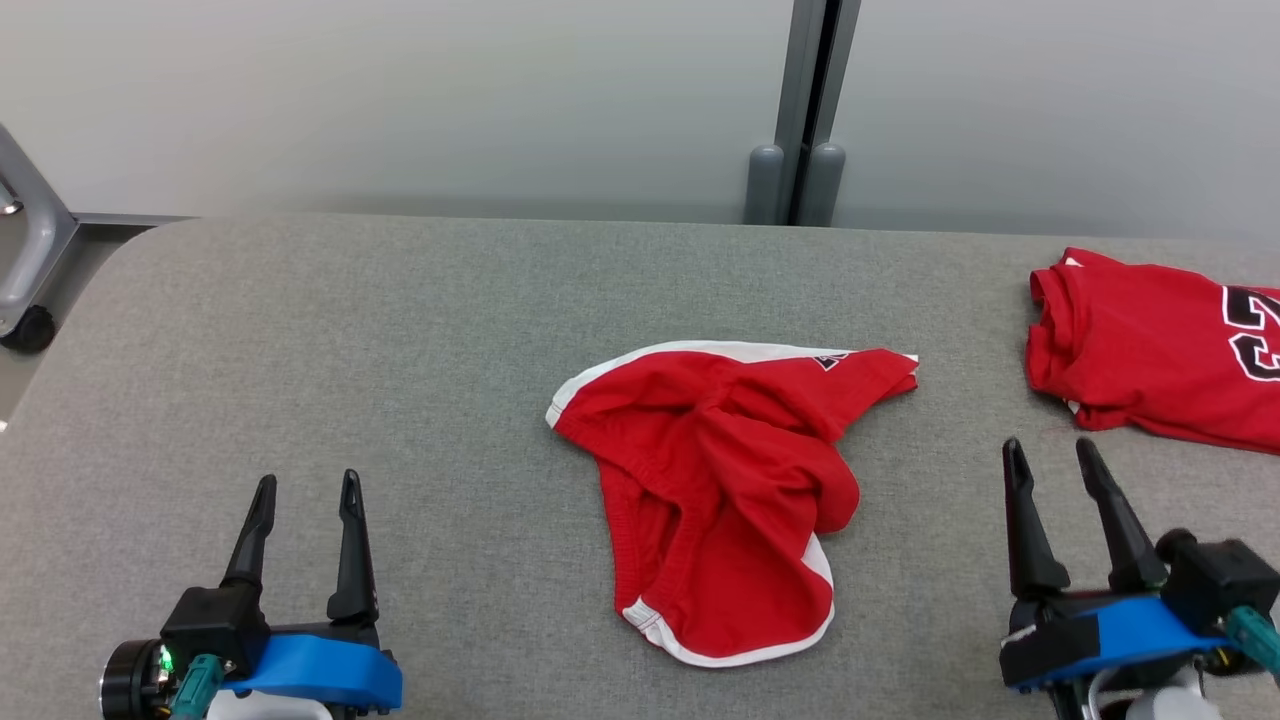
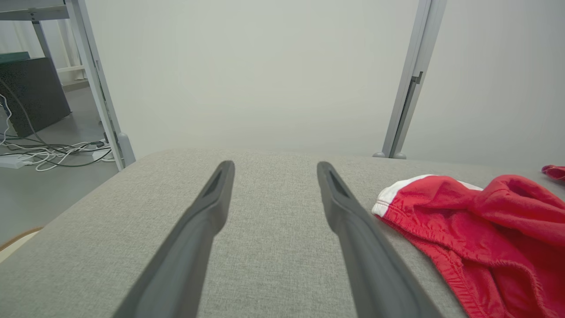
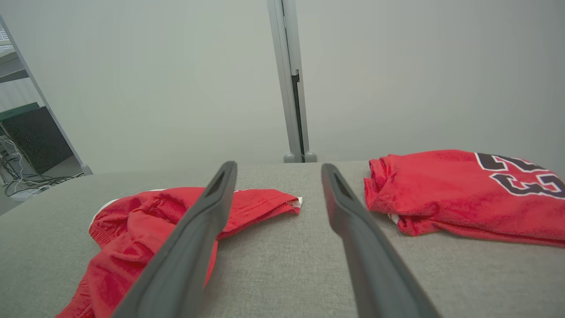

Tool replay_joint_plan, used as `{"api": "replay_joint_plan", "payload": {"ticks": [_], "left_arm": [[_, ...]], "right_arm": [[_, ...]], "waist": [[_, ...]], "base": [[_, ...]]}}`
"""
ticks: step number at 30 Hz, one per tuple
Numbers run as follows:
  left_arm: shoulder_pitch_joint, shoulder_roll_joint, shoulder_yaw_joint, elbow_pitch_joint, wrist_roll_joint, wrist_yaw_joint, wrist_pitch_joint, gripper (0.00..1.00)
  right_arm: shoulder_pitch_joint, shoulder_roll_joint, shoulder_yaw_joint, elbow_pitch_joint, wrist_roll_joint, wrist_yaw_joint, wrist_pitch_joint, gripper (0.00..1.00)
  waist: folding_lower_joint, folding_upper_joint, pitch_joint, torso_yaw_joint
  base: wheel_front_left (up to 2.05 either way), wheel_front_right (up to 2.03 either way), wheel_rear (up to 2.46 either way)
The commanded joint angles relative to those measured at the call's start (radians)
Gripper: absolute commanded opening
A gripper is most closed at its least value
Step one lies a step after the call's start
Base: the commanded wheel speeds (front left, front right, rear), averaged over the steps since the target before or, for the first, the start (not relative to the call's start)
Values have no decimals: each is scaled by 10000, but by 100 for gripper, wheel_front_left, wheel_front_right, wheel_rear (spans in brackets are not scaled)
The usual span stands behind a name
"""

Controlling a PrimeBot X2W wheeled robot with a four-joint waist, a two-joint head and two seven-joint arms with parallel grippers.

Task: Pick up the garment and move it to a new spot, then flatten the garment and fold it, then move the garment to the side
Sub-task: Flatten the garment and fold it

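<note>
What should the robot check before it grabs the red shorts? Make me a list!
1. Left pincer open: ok.
2. Right pincer open: ok.
3. Both pincers holding nothing: ok.
4. Red shorts flat on the table: not ok, they lie crumpled.
5. Red jersey apart from the shorts: ok, a strip of grey table lies between them.
</note>
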Motion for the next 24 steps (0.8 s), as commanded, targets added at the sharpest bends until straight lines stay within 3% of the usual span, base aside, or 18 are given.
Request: {"api": "replay_joint_plan", "payload": {"ticks": [1,7,15,19,24], "left_arm": [[7,4,58,-21,81,-59,-23,100],[52,15,50,-3,110,-76,-23,100],[-135,35,-201,101,249,-189,-23,100],[-414,-26,-993,294,447,-383,-23,100],[-906,-38,-2658,853,734,-555,-6,100]], "right_arm": [[386,66,-73,-193,-12,6,-36,100],[1175,240,-32,-511,-277,6,-36,100],[920,261,71,-53,-366,6,-35,100],[764,259,156,48,-408,6,-35,100],[647,253,280,128,-404,6,-36,100]], "waist": [[1,1,-3,-25],[1,1,-1,-153],[1,1,-72,-275],[1,1,-39,-394],[1,1,83,-629]], "base": [[0,0,0],[0,0,0],[0,0,0],[0,0,0],[0,0,0]]}}
